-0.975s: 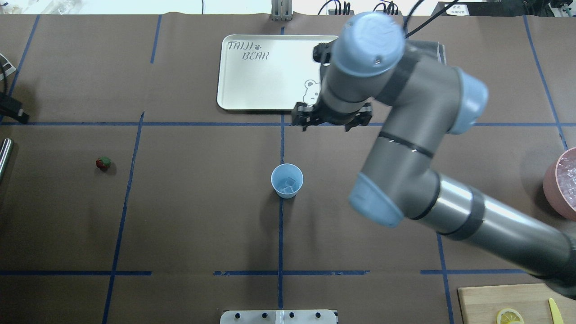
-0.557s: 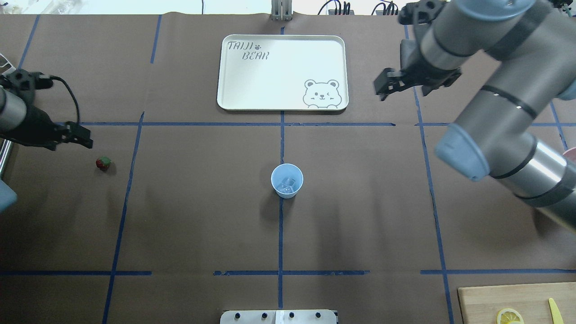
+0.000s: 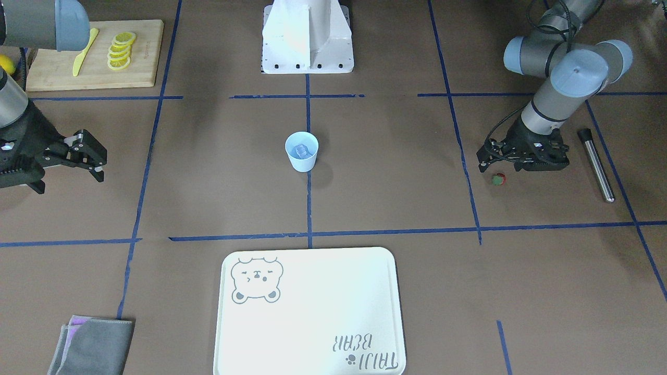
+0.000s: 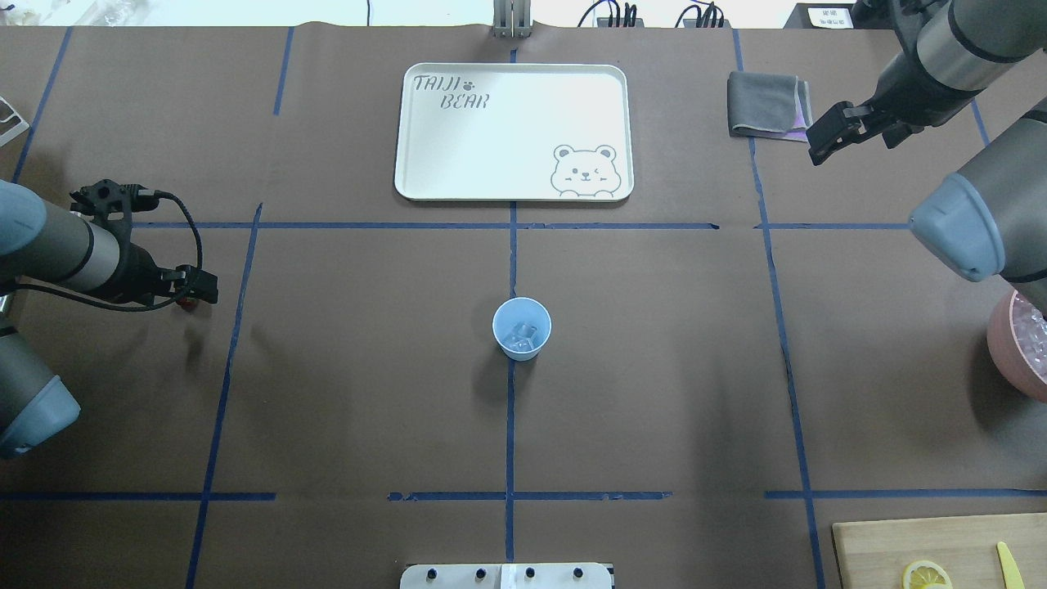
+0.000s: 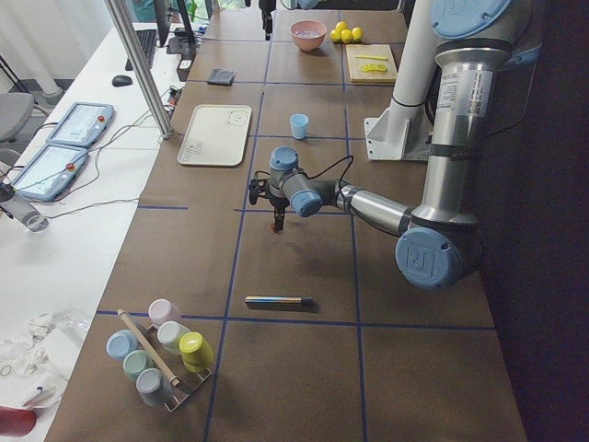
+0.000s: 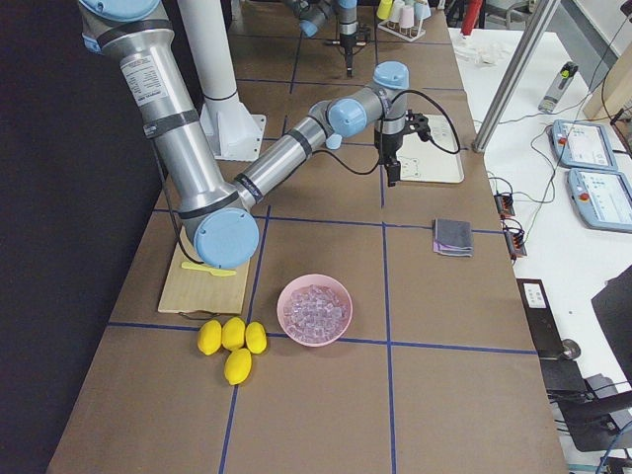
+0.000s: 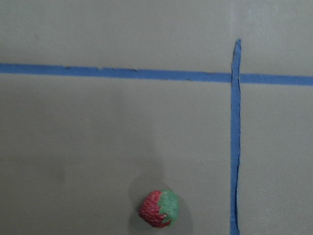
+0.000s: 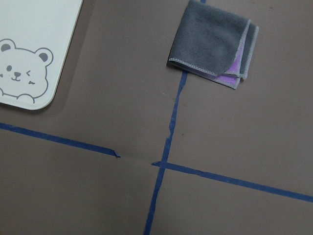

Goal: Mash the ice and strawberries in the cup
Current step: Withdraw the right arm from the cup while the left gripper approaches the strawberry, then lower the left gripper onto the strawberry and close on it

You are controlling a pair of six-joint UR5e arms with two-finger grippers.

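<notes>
We saw the left jaws spread open just beside the strawberry point(image 3: 498, 179) on the table point(image 3: 391, 198); overhead, they nearly hid it. The right jaws gaped open, well apart from the cup point(image 3: 302, 162) holding ice point(image 3: 301, 150).

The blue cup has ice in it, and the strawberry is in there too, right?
Not quite. The cup does hold ice, but the strawberry is not in it: it lies on the table, far from the cup, just by the left gripper. The exterior front-facing view shows this.
</notes>
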